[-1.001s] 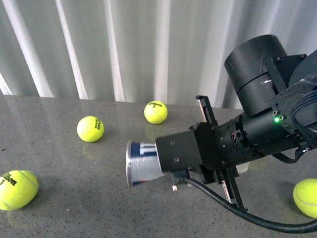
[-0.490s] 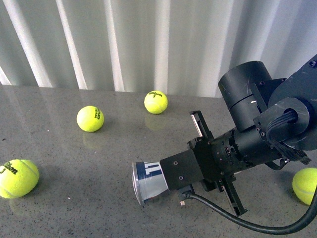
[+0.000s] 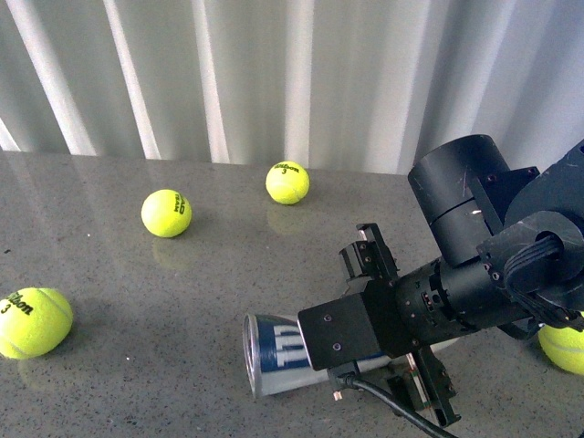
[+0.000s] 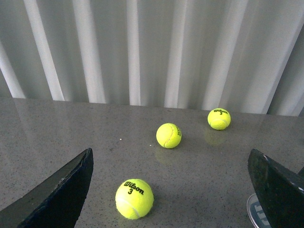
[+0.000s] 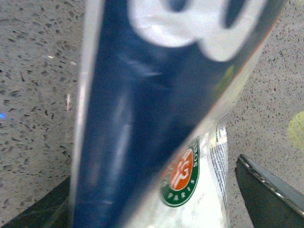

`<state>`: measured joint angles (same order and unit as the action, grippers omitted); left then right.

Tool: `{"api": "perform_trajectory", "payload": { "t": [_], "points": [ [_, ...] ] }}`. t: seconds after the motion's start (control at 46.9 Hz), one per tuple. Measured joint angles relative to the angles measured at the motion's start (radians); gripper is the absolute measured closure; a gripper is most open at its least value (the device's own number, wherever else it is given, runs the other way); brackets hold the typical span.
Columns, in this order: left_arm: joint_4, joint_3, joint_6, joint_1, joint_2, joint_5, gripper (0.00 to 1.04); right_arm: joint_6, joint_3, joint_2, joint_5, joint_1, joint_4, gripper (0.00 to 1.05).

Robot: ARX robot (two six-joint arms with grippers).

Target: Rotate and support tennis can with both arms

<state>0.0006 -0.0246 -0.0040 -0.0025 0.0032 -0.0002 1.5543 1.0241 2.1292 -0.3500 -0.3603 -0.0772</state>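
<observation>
Right gripper [image 3: 401, 327] clamps the clear plastic, navy-and-white-labelled tennis can [image 3: 274, 351] mid-body, near-flat on the grey speckled table [image 3: 137, 365], apparently for rotating; left gripper [image 4: 170, 164] gapes empty, free to support.

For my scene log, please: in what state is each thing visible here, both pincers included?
Tennis can: lying on its side on the table.
Right pincer: set around the tennis can; whether it clamps cannot be told.
Left pincer: open, holding nothing.
Tennis balls: four, loose on the table, apart from one another.
</observation>
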Motion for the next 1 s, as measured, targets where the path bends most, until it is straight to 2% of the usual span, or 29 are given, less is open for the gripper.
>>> {"api": "perform_trajectory", "payload": {
  "t": [0.107,0.426,0.533,0.703,0.767,0.873,1.001],
  "points": [
    [0.0,0.0,0.0,0.0,0.0,0.0,0.07,-0.028,-0.017,-0.027,-0.022,0.003,0.003,0.05],
    [0.0,0.0,0.0,0.0,0.0,0.0,0.07,-0.15,-0.067,-0.163,-0.074,0.013,0.037,0.07],
    [0.0,0.0,0.0,0.0,0.0,0.0,0.07,-0.261,-0.081,-0.244,-0.12,0.013,0.047,0.07],
    [0.0,0.0,0.0,0.0,0.0,0.0,0.07,-0.539,-0.109,-0.38,-0.167,0.023,-0.049,0.07],
    [0.0,0.0,0.0,0.0,0.0,0.0,0.07,-0.704,-0.133,-0.436,-0.155,0.035,-0.126,0.07],
    [0.0,0.0,0.0,0.0,0.0,0.0,0.07,-0.964,-0.176,-0.525,-0.07,0.06,-0.223,0.07],
    [0.0,0.0,0.0,0.0,0.0,0.0,0.07,-1.276,-0.23,-0.622,0.084,0.1,-0.24,0.07]
  ]
}}
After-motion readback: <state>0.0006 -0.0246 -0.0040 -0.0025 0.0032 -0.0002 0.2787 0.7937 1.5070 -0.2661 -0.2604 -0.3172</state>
